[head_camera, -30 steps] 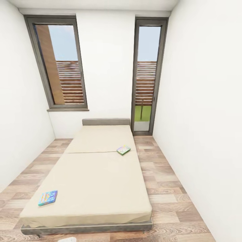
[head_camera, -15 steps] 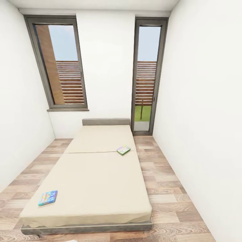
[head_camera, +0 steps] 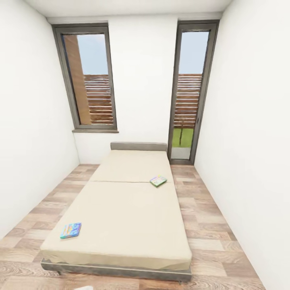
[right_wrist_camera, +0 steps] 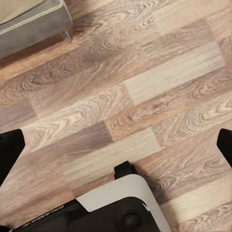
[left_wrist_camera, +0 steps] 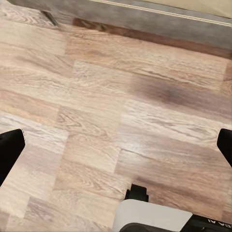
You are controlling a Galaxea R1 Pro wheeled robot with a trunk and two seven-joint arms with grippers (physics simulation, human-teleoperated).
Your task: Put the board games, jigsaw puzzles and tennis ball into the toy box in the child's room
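Observation:
The bed [head_camera: 121,209] with its beige mattress fills the middle of the child's room in the head view. Two board games lie flat on it. The blue-teal one [head_camera: 71,230] is near the front left corner, and the green-edged one [head_camera: 158,181] is by the right edge, halfway up. My left gripper [left_wrist_camera: 116,150] is open over the wood floor, close to the bed's grey frame [left_wrist_camera: 145,19]. My right gripper [right_wrist_camera: 116,147] is open too, above floor planks beside a corner of the frame [right_wrist_camera: 29,24]. The table, toy box, jigsaw puzzles and tennis ball are out of view.
White walls close in on both sides. Two tall dark-framed windows [head_camera: 90,76] [head_camera: 191,88] stand in the far wall behind the headboard [head_camera: 138,146]. Strips of wood floor [head_camera: 209,225] run along both sides of the bed.
The whole head picture has shifted to the right, so the camera has moved. Both board games lie where they were on the mattress.

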